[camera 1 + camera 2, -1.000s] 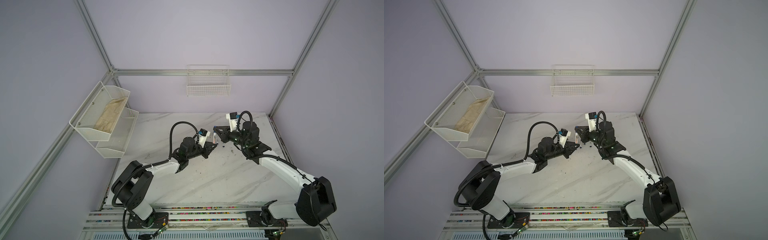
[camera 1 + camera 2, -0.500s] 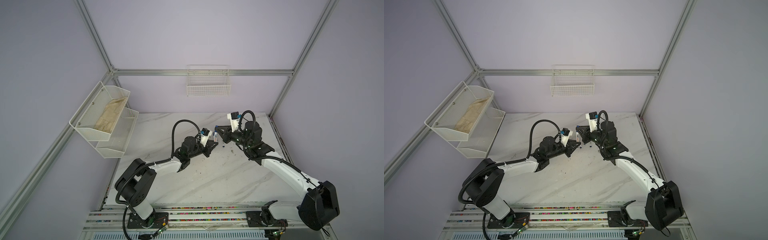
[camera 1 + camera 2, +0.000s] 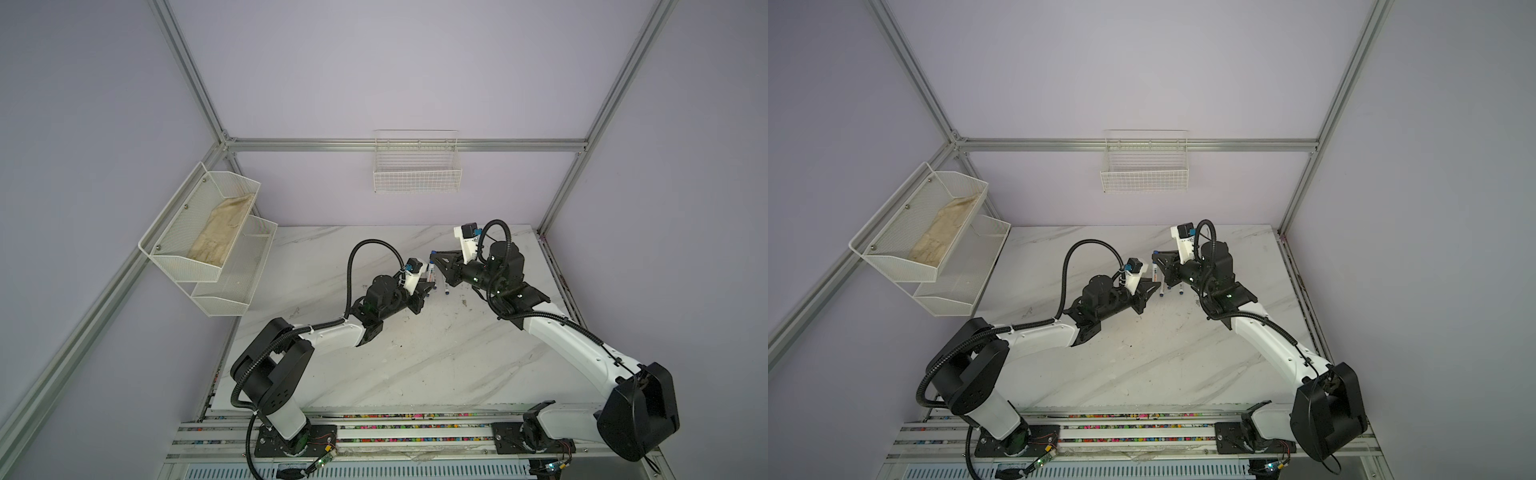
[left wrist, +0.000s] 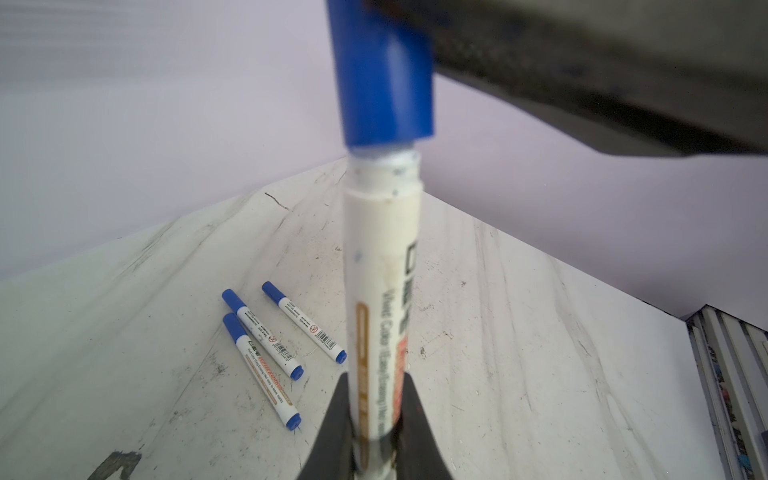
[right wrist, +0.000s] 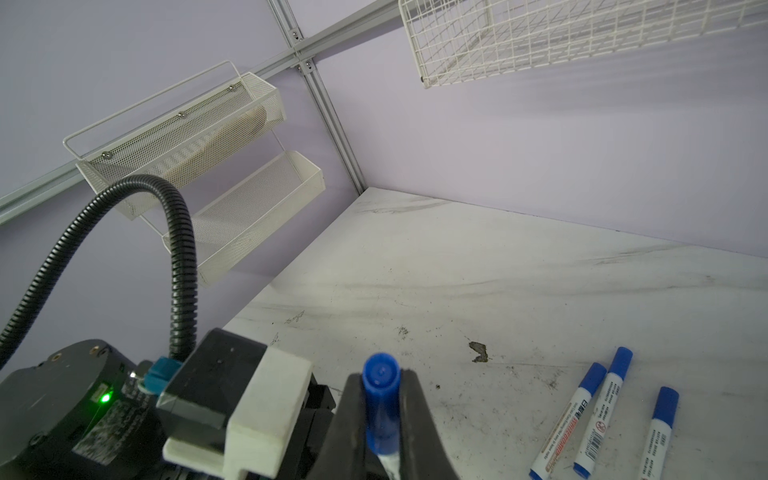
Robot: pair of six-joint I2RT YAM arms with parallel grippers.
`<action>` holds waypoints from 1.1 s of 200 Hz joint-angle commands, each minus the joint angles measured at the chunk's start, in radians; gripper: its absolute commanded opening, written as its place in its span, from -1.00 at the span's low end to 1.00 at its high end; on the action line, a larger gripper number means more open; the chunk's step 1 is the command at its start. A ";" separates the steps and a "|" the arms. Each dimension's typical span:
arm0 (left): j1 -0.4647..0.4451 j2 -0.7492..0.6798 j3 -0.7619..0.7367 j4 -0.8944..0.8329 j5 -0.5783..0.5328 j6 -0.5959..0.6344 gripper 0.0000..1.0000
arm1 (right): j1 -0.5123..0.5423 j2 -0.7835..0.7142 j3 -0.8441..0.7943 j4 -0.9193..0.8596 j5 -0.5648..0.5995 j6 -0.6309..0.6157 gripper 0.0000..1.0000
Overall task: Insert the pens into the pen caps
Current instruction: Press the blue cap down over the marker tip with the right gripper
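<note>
1 table (image 3: pixel 436 357), white with grey veining, shows dark scuffs and smudges. Lilac walls (image 3: pixel 374 62) enclose it on 3 sides, edged by an aluminium frame (image 3: pixel 407 144). 1 wire basket (image 3: pixel 417 176) hangs on the rear wall. 1 mesh shelf (image 3: pixel 183 259) of 2 tiers hangs on the left wall, with 1 beige cloth (image 3: pixel 222 230) in the upper tier.

Pens counted: 4. 3 capped pens (image 4: pixel 262 336) lie close together on the table. The 4th pen (image 4: pixel 380 299) is pinched at its barrel by the left gripper (image 4: pixel 374 386). The right gripper (image 5: pixel 381 390) is clamped on 1 blue cap (image 4: pixel 382 83), which sits over that pen's tip. A band of white neck is exposed below the cap.

Caps counted: 4.
</note>
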 commanded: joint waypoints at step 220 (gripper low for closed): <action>-0.013 -0.042 -0.057 0.099 -0.116 0.030 -1.00 | 0.018 0.109 0.192 -0.045 0.003 0.048 -0.32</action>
